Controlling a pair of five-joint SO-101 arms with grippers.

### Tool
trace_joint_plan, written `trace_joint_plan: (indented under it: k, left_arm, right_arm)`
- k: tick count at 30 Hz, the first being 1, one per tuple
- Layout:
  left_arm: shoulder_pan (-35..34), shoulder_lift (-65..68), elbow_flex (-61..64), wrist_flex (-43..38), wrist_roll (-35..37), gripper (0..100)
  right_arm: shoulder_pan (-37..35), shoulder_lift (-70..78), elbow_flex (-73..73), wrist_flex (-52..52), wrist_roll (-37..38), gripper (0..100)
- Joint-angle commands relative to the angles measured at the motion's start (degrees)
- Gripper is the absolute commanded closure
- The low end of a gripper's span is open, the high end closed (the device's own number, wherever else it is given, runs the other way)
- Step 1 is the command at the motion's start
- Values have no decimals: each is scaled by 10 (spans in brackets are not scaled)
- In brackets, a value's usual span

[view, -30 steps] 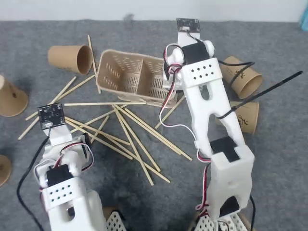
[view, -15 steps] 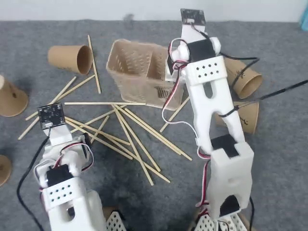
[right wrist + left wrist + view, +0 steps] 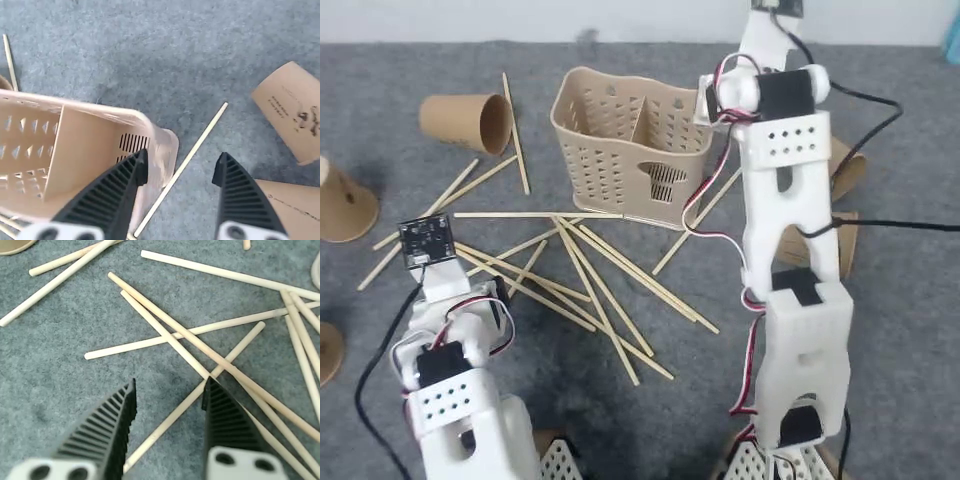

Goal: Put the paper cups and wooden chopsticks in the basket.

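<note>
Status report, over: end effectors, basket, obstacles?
Left end effector open above chopsticks. Right end effector open beside basket, one chopstick beneath. Basket upright; cups lie outside it.

You have soft, even light from overhead across the grey carpet (image 3: 905, 340), and every view is comfortably bright. In the high view the white right arm (image 3: 790, 190) is the brightest surface yet keeps its detail. The basket (image 3: 630, 150) lays only a faint, soft-edged shadow at its foot. In your left wrist view the chopsticks (image 3: 225, 272) throw thin, pale shadows just beside themselves. In your right wrist view the basket's inner walls sit slightly shaded
</note>
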Motion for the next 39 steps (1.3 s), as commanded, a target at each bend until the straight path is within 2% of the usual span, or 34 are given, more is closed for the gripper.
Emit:
trace_joint_plan:
  k: [1, 6, 9, 14, 18, 22, 26, 33, 39]
  left_arm:
    - [4, -11, 0, -8, 4, 794]
    - [4, -11, 0, -8, 4, 794]
    - [4, -11, 0, -8, 4, 794]
    - [4, -11, 0, -8, 4, 794]
    - [4, -11, 0, -8, 4, 794]
    - [4, -11, 0, -8, 4, 794]
    - [4, -11, 0, -8, 4, 794]
    - [4, -11, 0, -8, 4, 794]
    - [4, -11, 0, -8, 4, 794]
  right_arm:
    - [11, -113, 74, 24, 11, 775]
    - [48, -257, 266, 23, 12, 775]
    - [123, -299, 329, 22, 44, 805]
    - [259, -249, 339, 18, 111, 996]
    - [310, -175, 338, 5, 142, 946]
    - [316, -116, 338, -40, 145, 936]
    - [288, -91, 338, -68, 141, 931]
    - [259, -91, 317, -71, 110, 768]
    - [270, -75, 317, -62, 108, 786]
